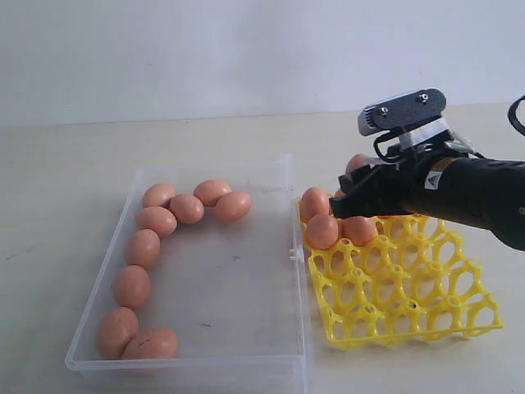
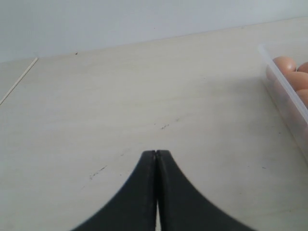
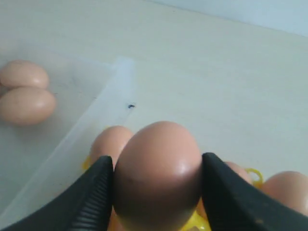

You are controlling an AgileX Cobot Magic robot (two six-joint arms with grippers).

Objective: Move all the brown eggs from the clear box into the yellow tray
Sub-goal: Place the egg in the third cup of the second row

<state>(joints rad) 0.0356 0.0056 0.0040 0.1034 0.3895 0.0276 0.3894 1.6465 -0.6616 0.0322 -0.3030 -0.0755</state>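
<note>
clear box (image 1: 246, 279) lies nearest on the counter (image 2: 120, 96), holding nine brown eggs (image 1: 187, 208) along its left and far walls. yellow tray (image 1: 410, 295) sits just beside it. right gripper (image 3: 158, 166) jaws grasp one egg (image 3: 159, 192) over the tray's far-left cups. left gripper (image 2: 156, 159) jaws are clenched, empty.

Pale surface, bare wall
I see a light beige surface (image 1: 66, 164) meeting a plain off-white wall (image 1: 205, 49) at its far edge. The light is soft and even, and a few dark scuff marks (image 2: 165, 126) fleck the surface.
</note>
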